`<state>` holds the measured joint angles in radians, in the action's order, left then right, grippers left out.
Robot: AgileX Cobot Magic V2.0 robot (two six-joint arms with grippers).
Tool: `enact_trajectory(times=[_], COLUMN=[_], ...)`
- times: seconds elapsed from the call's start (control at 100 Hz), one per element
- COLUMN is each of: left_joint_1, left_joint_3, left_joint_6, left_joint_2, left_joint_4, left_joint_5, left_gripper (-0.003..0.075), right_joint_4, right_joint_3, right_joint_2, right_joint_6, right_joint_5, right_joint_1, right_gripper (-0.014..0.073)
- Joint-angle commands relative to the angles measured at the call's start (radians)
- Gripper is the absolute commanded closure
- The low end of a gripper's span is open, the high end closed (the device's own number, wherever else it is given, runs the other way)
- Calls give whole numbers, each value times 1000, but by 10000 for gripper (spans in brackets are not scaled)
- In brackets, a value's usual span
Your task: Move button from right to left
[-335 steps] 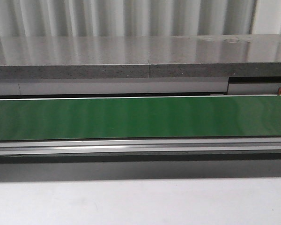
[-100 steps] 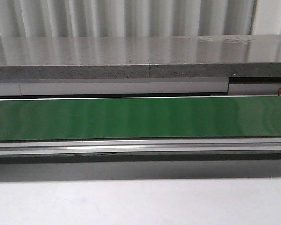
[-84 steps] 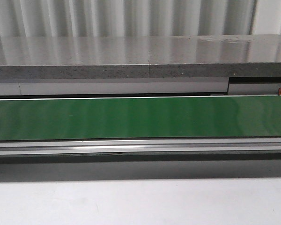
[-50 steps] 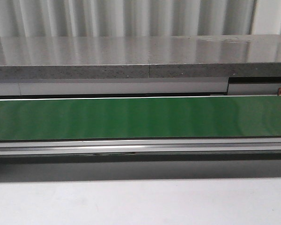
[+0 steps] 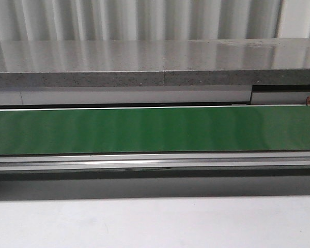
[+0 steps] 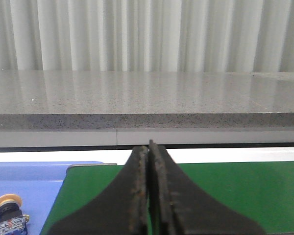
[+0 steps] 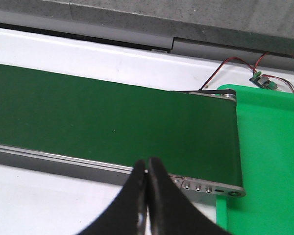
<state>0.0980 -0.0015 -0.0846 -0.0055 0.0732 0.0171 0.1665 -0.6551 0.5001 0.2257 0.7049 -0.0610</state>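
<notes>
The button [image 6: 8,215], with a yellow-orange cap, black collar and blue contact block, lies on a blue surface [image 6: 34,183] off the left end of the green belt [image 6: 235,191], seen only in the left wrist view. My left gripper [image 6: 148,147] is shut and empty, to the right of the button, over the belt's left end. My right gripper [image 7: 147,164] is shut and empty, over the near rail at the belt's right end [image 7: 137,122]. The front view shows the belt [image 5: 155,129] bare, with no gripper and no button in it.
A grey stone ledge [image 5: 155,64] runs behind the belt. A metal rail [image 5: 155,161] runs along its near side, then a white table [image 5: 155,222]. A bright green tray [image 7: 269,156] lies past the belt's right end, with a small wired circuit board [image 7: 262,81] behind it.
</notes>
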Motion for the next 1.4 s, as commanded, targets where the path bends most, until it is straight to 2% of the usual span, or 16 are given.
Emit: enact_trajectory(times=[0.0, 1.22, 1.39], left_joint_1=[-3, -3, -3], left_joint_3=[24, 24, 24], left_joint_6=[-9, -9, -9], left_joint_2=[-31, -31, -31], left_joint_4=[1, 1, 1], left_joint_5=[-87, -87, -87], left_gripper=[740, 740, 740], right_joint_4=[8, 8, 6], right_joint_3=[-24, -24, -19], right_joint_2=[1, 1, -10], right_joint_6=[9, 9, 9], right_joint_5=[-66, -65, -123], right_joint_1=[0, 0, 0], right_gripper=[661, 661, 661])
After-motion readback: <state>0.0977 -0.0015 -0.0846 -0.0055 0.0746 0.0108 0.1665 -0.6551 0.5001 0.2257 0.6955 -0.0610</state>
